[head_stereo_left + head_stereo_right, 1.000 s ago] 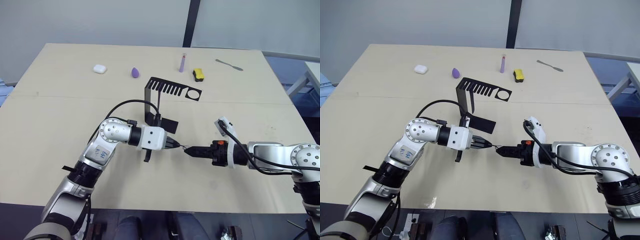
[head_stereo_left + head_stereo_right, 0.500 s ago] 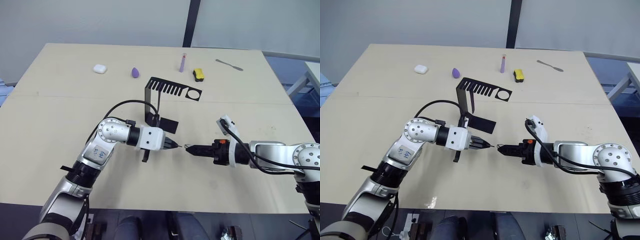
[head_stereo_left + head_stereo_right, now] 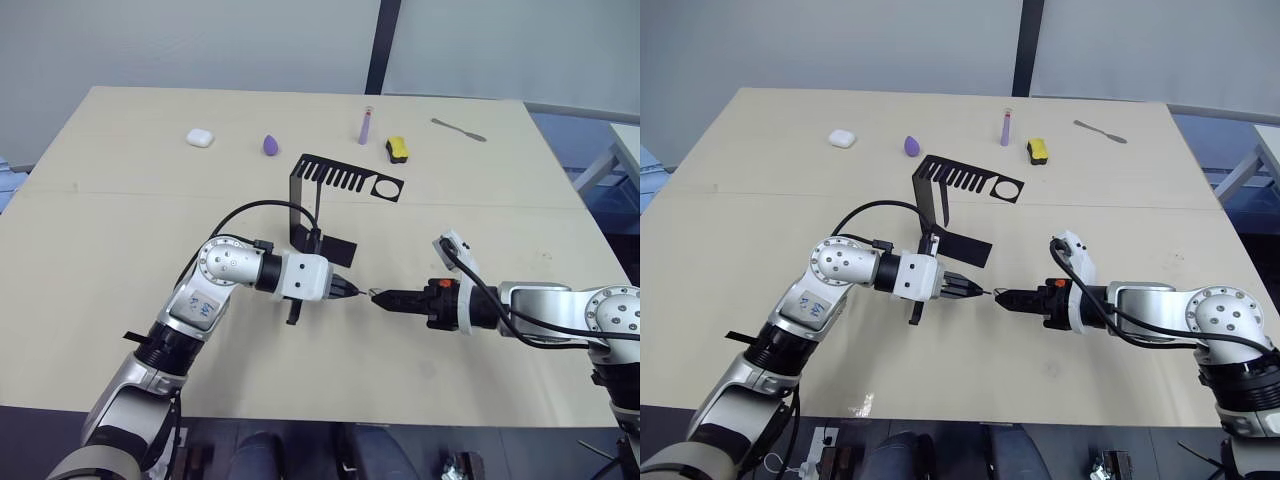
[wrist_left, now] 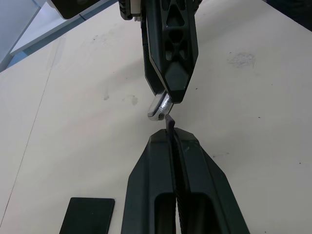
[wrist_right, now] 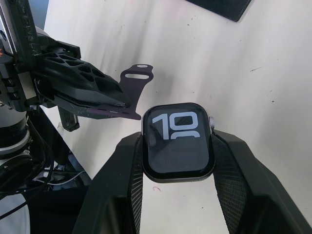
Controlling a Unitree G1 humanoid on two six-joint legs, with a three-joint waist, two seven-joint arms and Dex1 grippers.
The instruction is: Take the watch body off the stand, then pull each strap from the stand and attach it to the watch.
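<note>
While clamped in the right gripper (image 5: 178, 161), the watch body (image 5: 177, 141) nearly meets the strap (image 5: 119, 97).

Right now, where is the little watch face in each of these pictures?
Eye views: the watch body is a tiny speck at the right tool's tip, mid-table, in front of the stand.
Left wrist view: its silver edge shows at the opposite tool's tip.
Right wrist view: large, screen facing the camera, clamped between the fingers.
Shared landmark: the left tool, pinching a strap, points at it.

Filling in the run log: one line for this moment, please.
left gripper: shut on strap | right gripper: shut on watch body | strap end beside case | stand: behind
</note>
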